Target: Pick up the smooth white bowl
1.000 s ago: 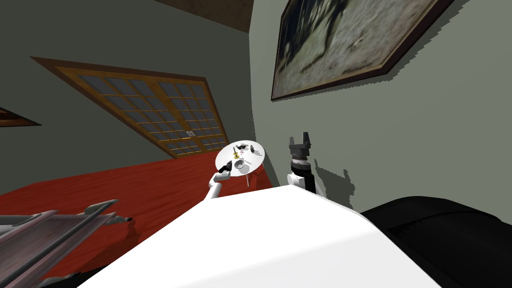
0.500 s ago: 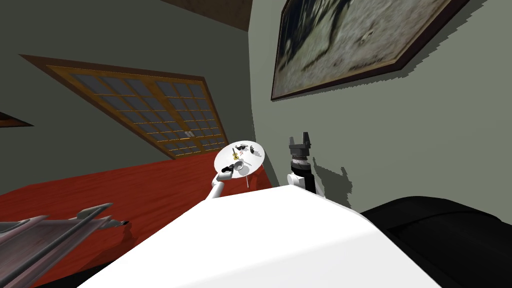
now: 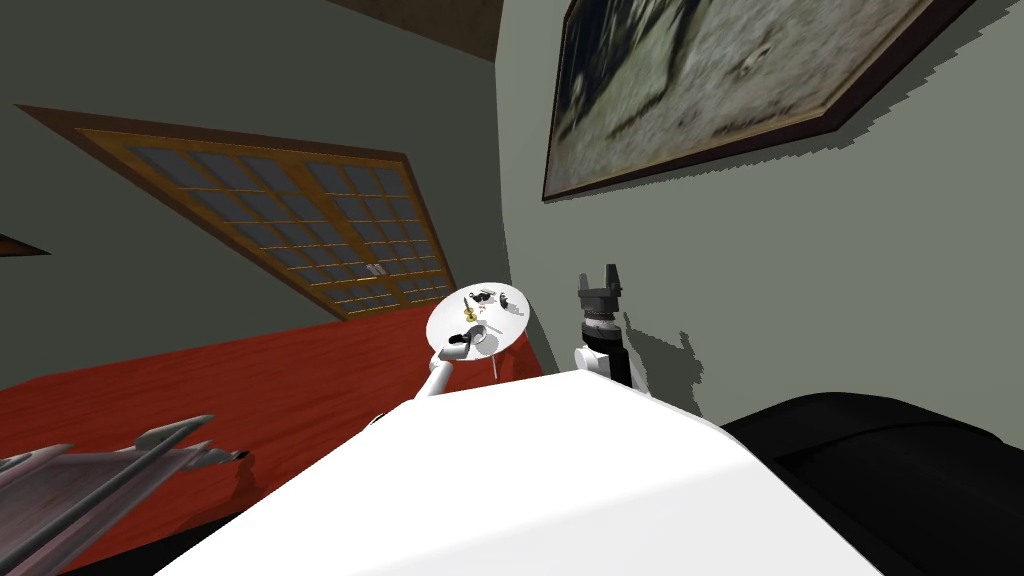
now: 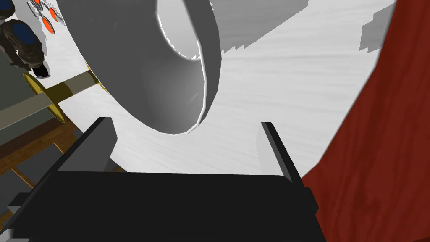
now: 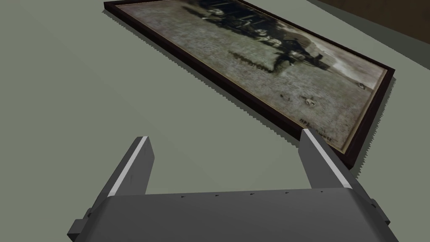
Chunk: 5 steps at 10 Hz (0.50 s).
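Note:
A plain white bowl [image 4: 168, 63] stands on a small round white table [image 3: 510, 320]; from the head it is a small shape [image 3: 481, 338] near the table's front edge. My left gripper [image 3: 455, 343] is at the bowl, open. In the left wrist view the left gripper [image 4: 184, 134] has the bowl's near rim just beyond and between its two fingers [image 4: 103, 134], which do not press on it. My right gripper [image 3: 600, 283] is raised beside the grey wall, open and empty, and reads the same in its own wrist view [image 5: 226, 155].
On the table past the bowl lie a yellow spool-like thing [image 4: 54, 90], a dark object with blue patches [image 4: 21, 42] and an orange-dotted item [image 4: 46, 12]. Red floor [image 4: 378, 147] lies around the table. A black part of my own body shows at my right, a glazed door [image 3: 290, 225] behind.
My left gripper has reached forward over the table edge up to the bowl. The head camera shifted slightly; the right arm has not moved.

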### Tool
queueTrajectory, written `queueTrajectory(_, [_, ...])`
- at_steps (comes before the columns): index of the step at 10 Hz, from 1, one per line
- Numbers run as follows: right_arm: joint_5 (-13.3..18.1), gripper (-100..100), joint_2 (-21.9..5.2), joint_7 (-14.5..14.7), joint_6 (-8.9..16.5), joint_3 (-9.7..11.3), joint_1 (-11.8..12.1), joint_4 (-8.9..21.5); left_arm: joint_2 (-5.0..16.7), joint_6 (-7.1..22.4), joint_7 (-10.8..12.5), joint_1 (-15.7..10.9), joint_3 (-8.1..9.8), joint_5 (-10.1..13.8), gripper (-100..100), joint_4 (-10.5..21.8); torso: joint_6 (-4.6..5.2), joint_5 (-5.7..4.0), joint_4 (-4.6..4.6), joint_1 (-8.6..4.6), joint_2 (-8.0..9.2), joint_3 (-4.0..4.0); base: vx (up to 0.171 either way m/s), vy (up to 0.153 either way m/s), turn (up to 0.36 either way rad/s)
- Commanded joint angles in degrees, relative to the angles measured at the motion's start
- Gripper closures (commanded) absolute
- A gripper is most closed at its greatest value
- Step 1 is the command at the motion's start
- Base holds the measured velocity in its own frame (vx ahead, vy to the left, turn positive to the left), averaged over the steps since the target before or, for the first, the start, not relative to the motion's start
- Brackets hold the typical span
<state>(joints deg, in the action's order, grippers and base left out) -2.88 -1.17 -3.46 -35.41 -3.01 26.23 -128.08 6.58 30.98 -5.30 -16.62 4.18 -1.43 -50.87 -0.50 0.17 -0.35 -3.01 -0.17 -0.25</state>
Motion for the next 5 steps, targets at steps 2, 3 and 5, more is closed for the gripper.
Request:
queueTrajectory(2, [0.0, 0, 0.0, 0.0, 0.0, 0.0, 0.0, 0.0, -0.1, 0.9, -0.3, -0.9, -0.16, 0.3, -100, 2.5, 0.0, 0.0, -0.01, 0.01, -0.02, -0.01, 0.062, 0.004, -0.012])
queueTrajectory(3, [0.0, 0, 0.0, 0.0, 0.0, 0.0, 0.0, 0.0, -0.3, 1.4, -0.4, -1.0, -0.21, 0.1, -100, 3.5, -0.01, 0.0, 0.01, 0.03, 0.07, 0.03, 0.029, 0.007, -0.007])
queueTrajectory(5, [0.0, 0, 0.0, 0.0, 0.0, 0.0, 0.0, 0.0, -0.7, 1.6, -0.2, -0.7, -0.24, -0.2, -100, 3.9, -0.01, 0.01, 0.02, 0.04, 0.12, 0.06, 0.033, 0.006, -0.01])
